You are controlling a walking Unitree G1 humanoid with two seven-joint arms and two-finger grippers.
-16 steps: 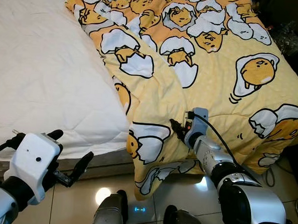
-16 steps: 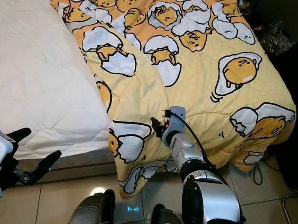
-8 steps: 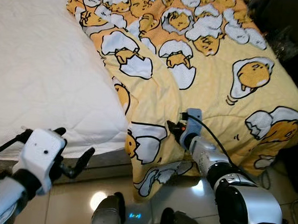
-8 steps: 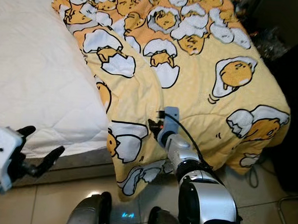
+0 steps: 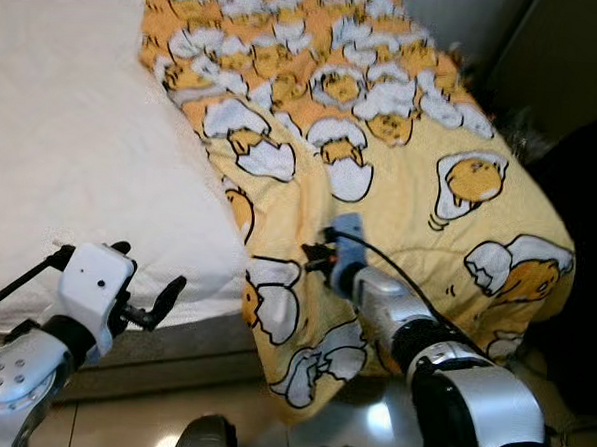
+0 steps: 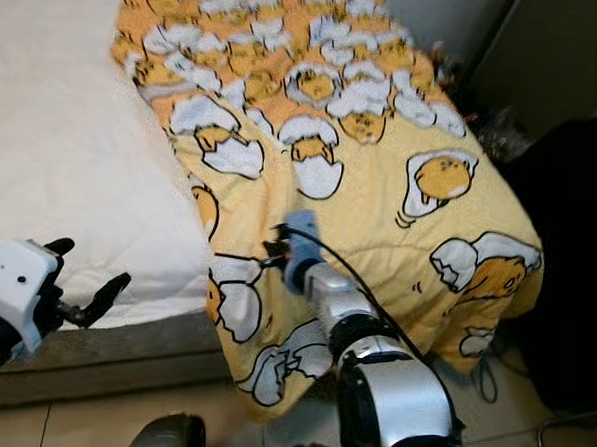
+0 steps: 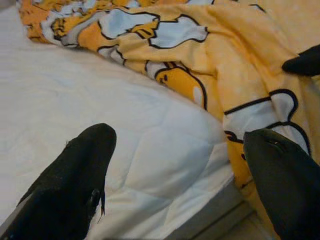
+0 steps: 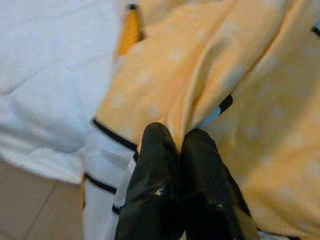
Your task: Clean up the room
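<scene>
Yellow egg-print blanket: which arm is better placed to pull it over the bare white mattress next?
Right. The right gripper is shut on a fold of the yellow egg-print blanket; the left gripper hangs open beside the white mattress, holding nothing.

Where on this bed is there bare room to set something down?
The white mattress left of the quilt is bare, up to the open left gripper at its near edge. The right side is covered by rumpled quilt, pinched at its fold by the right gripper.
</scene>
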